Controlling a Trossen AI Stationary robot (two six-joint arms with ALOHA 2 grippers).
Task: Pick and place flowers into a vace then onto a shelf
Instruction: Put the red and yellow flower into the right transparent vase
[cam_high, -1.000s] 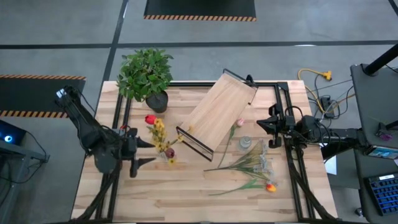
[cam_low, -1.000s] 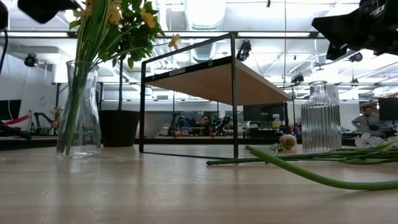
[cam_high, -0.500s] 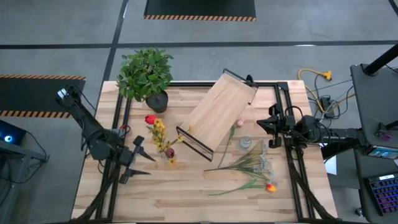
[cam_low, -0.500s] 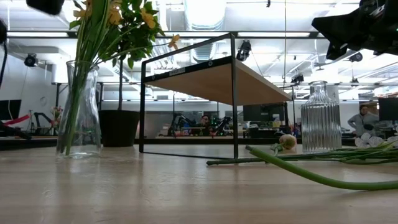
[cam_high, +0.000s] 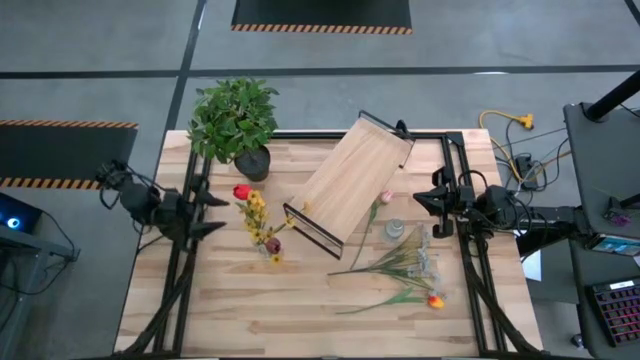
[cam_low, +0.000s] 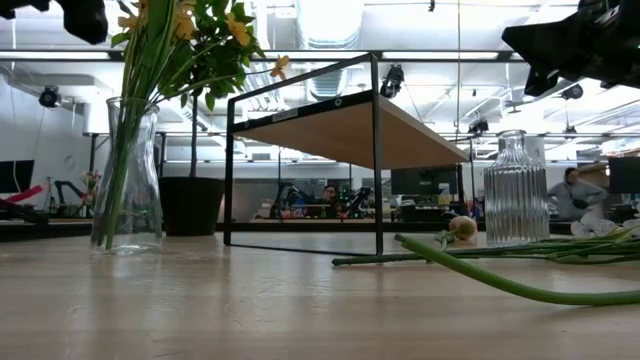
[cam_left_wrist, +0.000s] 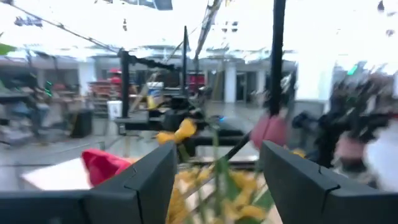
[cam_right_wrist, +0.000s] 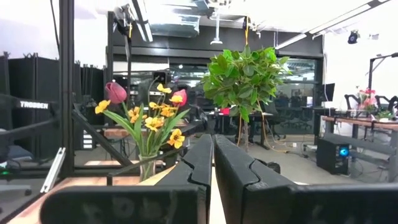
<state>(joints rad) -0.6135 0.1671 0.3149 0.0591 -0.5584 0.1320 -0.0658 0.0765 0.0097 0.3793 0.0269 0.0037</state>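
Several stems: loose flowers (cam_high: 400, 265) lie on the table's right half, unpicked.
Left gripper (cam_high: 205, 213): fingers apart, empty, just beside the filled vase (cam_high: 262, 240); I judge its bunch is delivered.
Right gripper (cam_high: 422, 203): fingers pressed together, idle near the ribbed empty vase (cam_high: 394, 231).
Shelf (cam_high: 350, 178): bare, awaiting a vase.
Hidden: left gripper mostly cropped in low view.

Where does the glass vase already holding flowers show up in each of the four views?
High view: vase with flowers, left of the shelf.
Low view: far left, shelf to its right.
Left wrist view: only its blossoms, blurred, centre.
Right wrist view: left of centre.
Shared landmark: potted plant.
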